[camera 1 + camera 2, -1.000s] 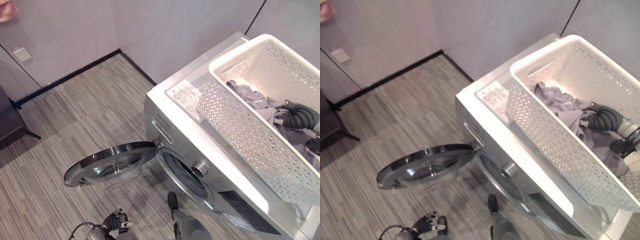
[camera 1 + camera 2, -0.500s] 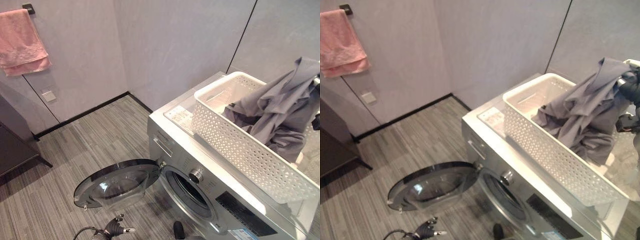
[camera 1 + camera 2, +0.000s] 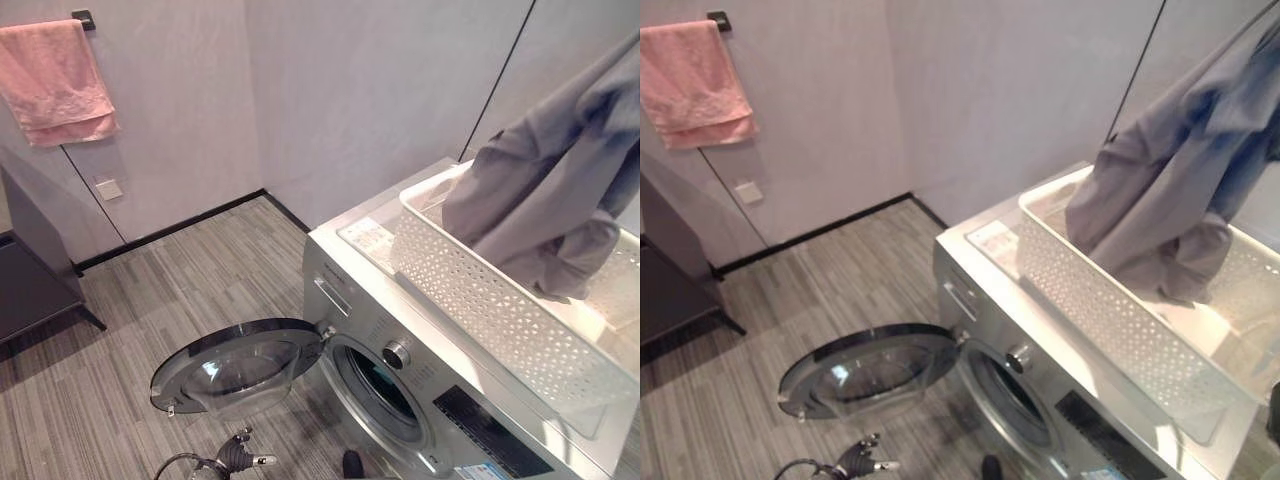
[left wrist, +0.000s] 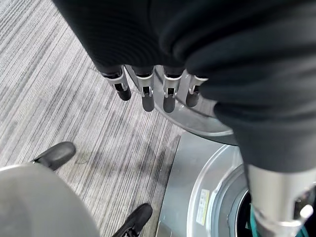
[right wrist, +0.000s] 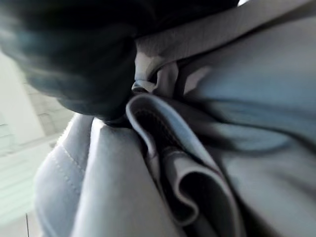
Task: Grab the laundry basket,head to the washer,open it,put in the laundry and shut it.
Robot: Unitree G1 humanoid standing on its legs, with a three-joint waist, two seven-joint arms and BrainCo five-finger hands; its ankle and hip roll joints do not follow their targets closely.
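Grey garment (image 3: pixel 545 190) hangs lifted above white laundry basket (image 3: pixel 490 300), which sits on top of the washer (image 3: pixel 400 330). Washer door (image 3: pixel 235 365) open. R hand (image 5: pixel 74 54) clenched on the garment. L hand (image 4: pixel 155 84) near washer front, fingers relaxed, empty.

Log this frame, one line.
right hand: gripping grey cloth garment, lifted over white perforated plastic basket | silver washer's round door: open | left hand: idle

The left hand (image 4: pixel 197 44) is showing silver, dark-tipped fingers (image 4: pixel 146 95) — a dark ribbed cover is wrapping its wrist.
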